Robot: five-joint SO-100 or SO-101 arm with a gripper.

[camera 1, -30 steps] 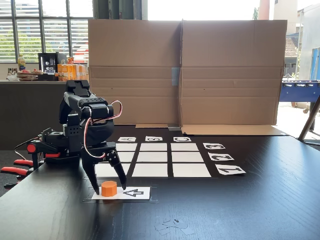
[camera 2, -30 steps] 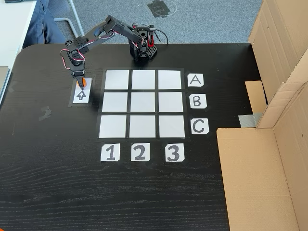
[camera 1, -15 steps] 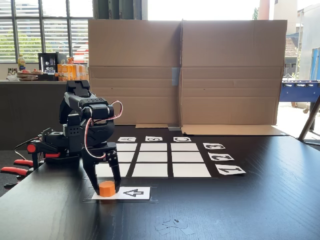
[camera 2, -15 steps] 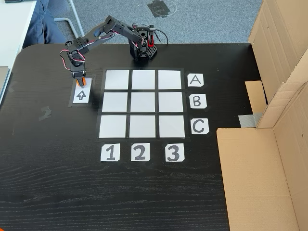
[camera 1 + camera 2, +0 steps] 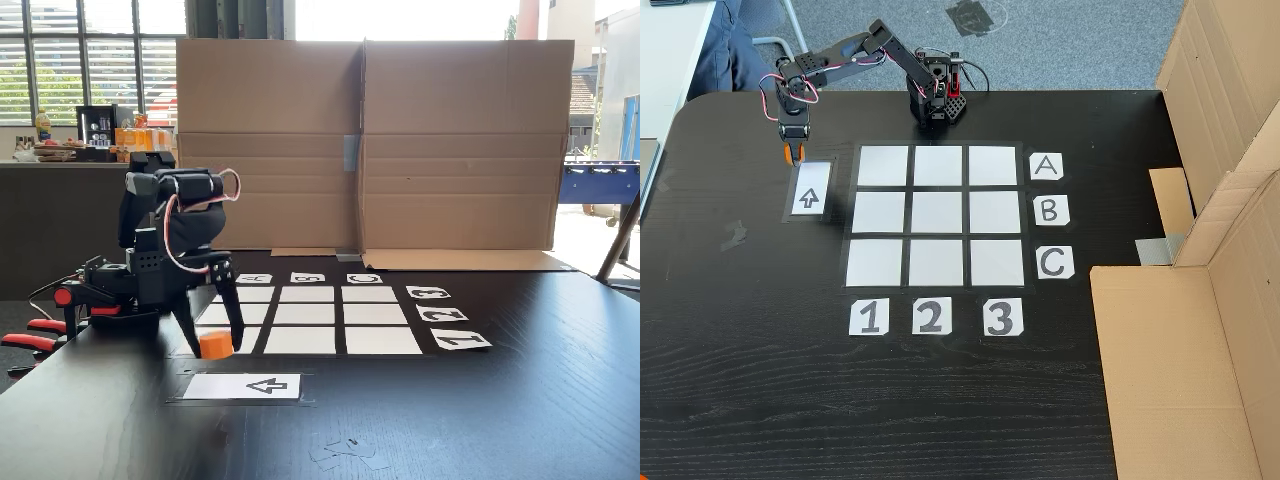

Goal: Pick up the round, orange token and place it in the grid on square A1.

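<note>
1. Lifted off the white paper card with the black arrow (image 5: 243, 386) since half a second ago, with the small orange cylinder token (image 5: 215, 345) carried up between the fingers.
2. Black two-finger tool (image 5: 214, 350) clamped on the token, fingers pointing down, clear of the black wooden worktop (image 5: 480, 420).
3. Arrow card now bare, lying below and just in front of the tool in the low fixed view; in the high fixed view, tool (image 5: 790, 156) and token (image 5: 790, 154) just above the card's upper edge (image 5: 809, 198).
4. Three-by-three grid of white paper rectangles (image 5: 936, 219) to the right of the tool in the high fixed view, nothing resting on it.
5. Square A1, the plain white corner cell nearest the tool (image 5: 883, 166), well apart from the token.
6. Brown cardboard screen (image 5: 370, 140) standing far behind the tool in the low fixed view.
</note>
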